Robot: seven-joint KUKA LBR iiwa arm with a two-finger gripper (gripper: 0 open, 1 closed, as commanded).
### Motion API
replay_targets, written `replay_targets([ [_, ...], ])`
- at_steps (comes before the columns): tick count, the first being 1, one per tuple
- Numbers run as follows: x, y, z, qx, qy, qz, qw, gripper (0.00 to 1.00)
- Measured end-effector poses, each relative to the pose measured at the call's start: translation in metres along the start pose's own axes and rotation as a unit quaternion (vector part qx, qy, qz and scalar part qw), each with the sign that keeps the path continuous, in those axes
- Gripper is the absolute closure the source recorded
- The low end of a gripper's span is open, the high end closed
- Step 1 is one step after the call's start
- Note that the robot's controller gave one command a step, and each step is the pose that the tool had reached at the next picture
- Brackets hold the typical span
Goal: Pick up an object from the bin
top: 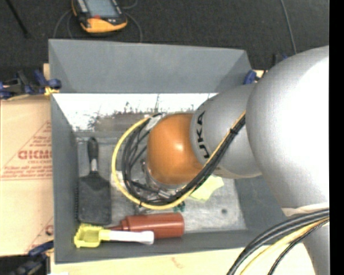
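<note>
Along the bin's near wall lie a yellow-and-white scraper and a red tube, long axes crosswise; just behind hangs the orange wrist cover; what the gripper is doing underneath I cannot tell; a black brush lies well left.

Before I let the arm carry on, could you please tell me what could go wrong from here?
1. The orange wrist cover and its cables hide what lies beneath them, so a grasp could miss unnoticed.
2. The cable loops hang close to the black brush and the red cylinder; they might snag or drag one.
3. The pale yellow item lies partly under the arm and may get pushed.
</note>
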State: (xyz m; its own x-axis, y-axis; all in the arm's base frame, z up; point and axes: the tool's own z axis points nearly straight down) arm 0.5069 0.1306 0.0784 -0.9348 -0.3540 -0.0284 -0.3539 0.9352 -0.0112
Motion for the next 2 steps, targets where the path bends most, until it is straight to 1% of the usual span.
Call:
replay_targets([
  [1, 0.009, -0.004, -0.043, -0.005, 0.0135, 0.054, 0.9984, 1.00],
  [2, 0.021, -0.013, -0.110, -0.007, 0.0153, -0.058, 0.9982, 1.00],
])
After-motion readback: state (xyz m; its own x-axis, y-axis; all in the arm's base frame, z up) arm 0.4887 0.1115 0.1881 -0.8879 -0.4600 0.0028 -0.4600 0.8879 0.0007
